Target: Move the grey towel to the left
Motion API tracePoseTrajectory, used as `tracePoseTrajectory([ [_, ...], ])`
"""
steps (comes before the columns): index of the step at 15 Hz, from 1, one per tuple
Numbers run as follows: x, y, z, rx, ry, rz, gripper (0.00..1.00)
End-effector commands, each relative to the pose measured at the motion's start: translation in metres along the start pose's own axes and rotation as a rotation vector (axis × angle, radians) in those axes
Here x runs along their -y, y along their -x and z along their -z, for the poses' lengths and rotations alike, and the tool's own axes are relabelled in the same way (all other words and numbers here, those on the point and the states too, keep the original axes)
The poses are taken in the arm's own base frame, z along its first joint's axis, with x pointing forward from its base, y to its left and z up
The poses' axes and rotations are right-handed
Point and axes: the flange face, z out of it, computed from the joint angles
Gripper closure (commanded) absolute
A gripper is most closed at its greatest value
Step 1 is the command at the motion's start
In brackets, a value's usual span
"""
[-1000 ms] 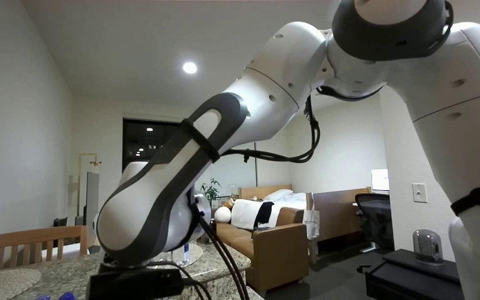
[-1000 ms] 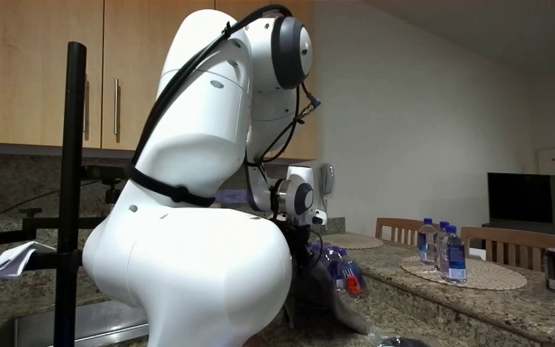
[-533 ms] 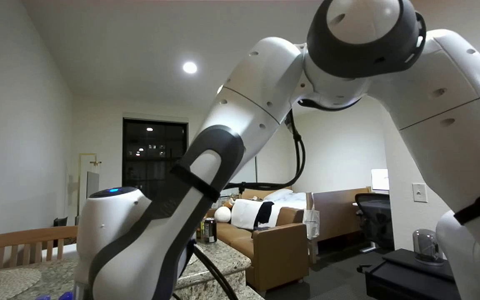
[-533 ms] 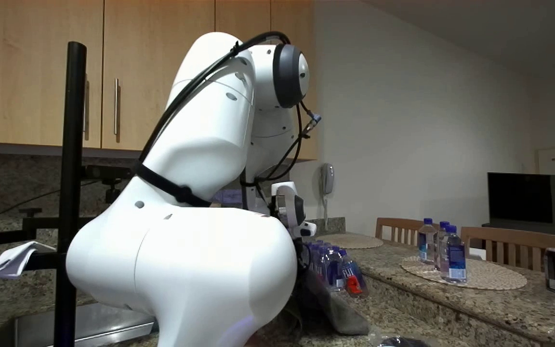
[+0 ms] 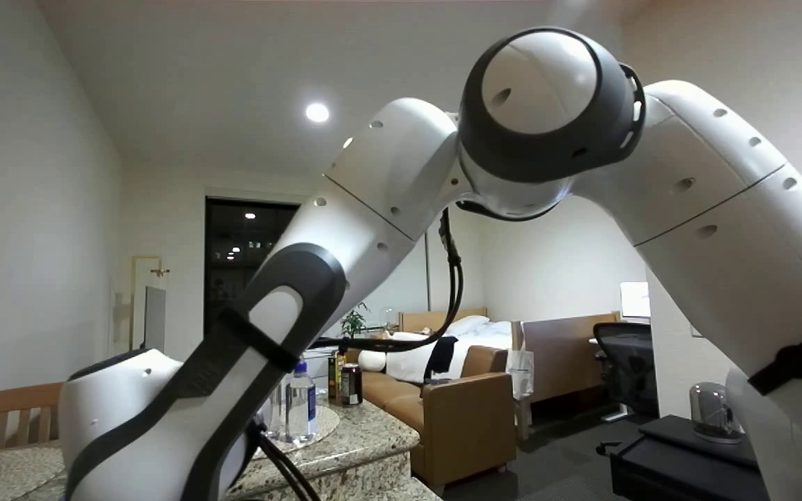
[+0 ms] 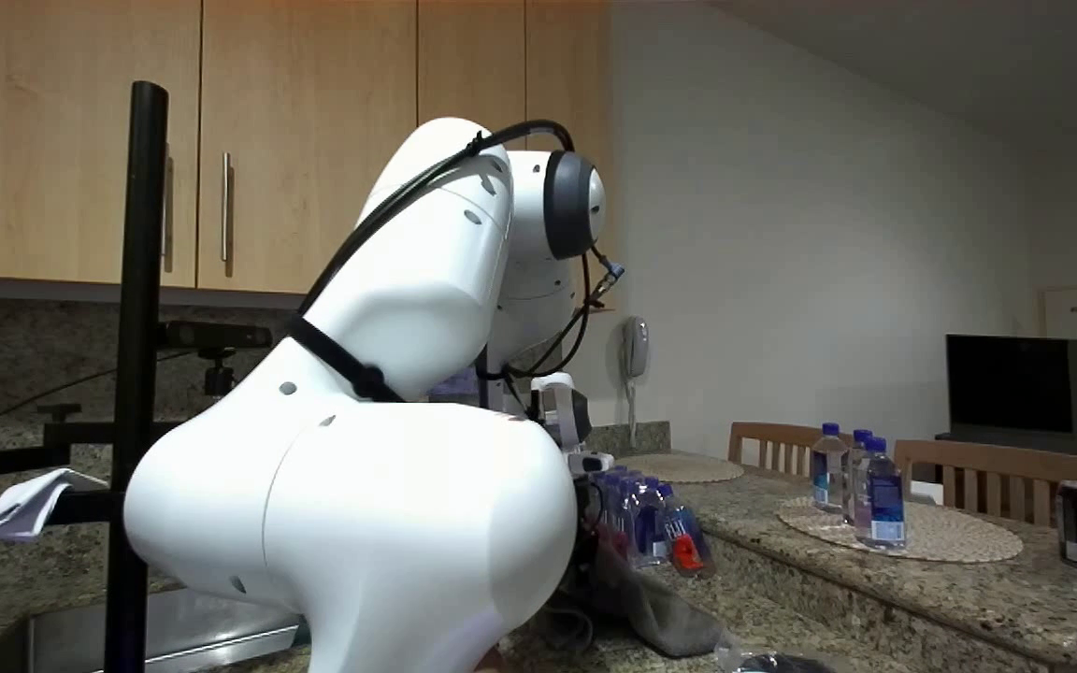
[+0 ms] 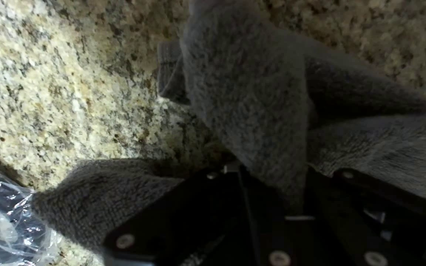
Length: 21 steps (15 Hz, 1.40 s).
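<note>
In an exterior view, grey towel (image 6: 679,622) in loose folds on the speckled counter (image 6: 749,603), to the right of the arm (image 6: 426,486) and on the near side of a cluster of water bottles (image 6: 646,519). Its near right end sits by a plastic-wrapped item (image 6: 772,662); touching or merely just beside, can't tell.

Wrist view: gripper (image 7: 273,173) has one thick fold of the cloth between its two sides and looks to be pinching it; tips dark, exact contact not clear. Rest of the towel slumps onto the counter on either side.

Progress, as judged: taking hold appears done. Whether the shift to the left is finished, no telling; no target mark shows, and whose left is meant is not given. Cloth lies mostly on the counter, so this reads as a low drag or the set-down stage. To do: any remaining leftward travel, then loosening the fold, then lifting the gripper clear.
</note>
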Motion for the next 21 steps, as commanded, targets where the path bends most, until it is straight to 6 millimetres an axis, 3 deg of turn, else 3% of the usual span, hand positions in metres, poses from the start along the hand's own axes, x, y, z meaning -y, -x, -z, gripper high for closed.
tracePoseTrajectory([
  [1,0.005,-0.026,-0.002,0.071,0.015,0.025,0.91],
  [6,-0.009,-0.064,-0.012,0.142,0.001,0.023,0.92],
  [11,-0.025,-0.084,-0.026,0.221,-0.029,0.049,0.92],
  [13,-0.028,-0.089,-0.028,0.233,-0.037,0.044,0.62],
  [17,-0.027,-0.089,-0.021,0.257,-0.056,0.043,0.38],
  [21,-0.021,-0.086,-0.001,0.288,-0.077,0.060,0.12],
])
